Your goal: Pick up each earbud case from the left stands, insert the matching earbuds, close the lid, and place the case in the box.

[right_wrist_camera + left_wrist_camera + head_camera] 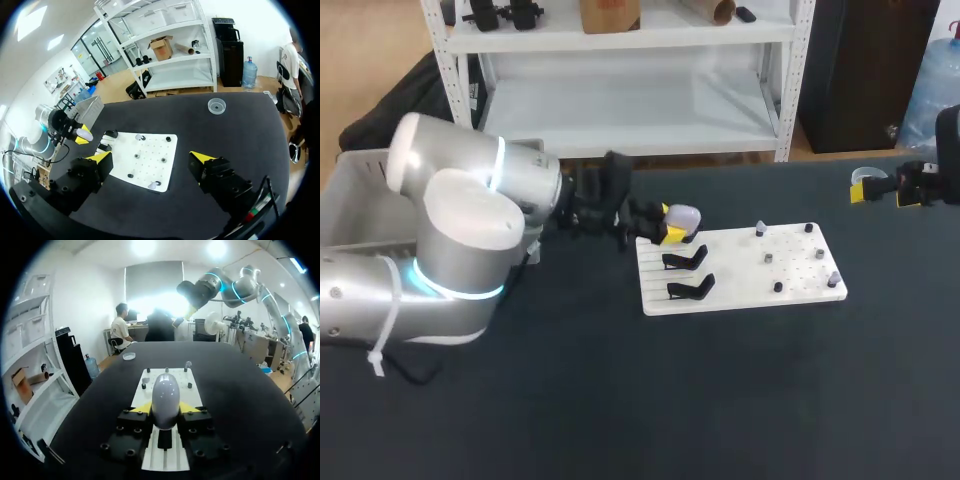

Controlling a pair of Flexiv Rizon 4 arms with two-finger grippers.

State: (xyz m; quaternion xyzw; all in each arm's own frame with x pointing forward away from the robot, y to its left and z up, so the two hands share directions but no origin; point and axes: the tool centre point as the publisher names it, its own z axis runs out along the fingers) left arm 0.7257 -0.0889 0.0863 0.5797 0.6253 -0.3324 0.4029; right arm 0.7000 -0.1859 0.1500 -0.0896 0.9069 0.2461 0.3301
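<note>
A pale, rounded earbud case [165,399] sits upright between the yellow tips of my left gripper [165,411], which is shut on it. In the head view the earbud case [683,215] and left gripper [672,233] hover at the far-left corner of the white pegboard [740,290]. Two black stands [686,260] on the board's left side are empty. Small earbuds [768,257] sit on pegs on its right side. My right gripper [880,190] hangs open past the board's far-right corner; the right wrist view shows the right gripper [151,159] above the table with nothing between its fingers.
A grey box [355,185] stands at the table's far left, behind my left arm. A small clear dish [216,105] lies on the dark table near the far right edge, close to my right gripper.
</note>
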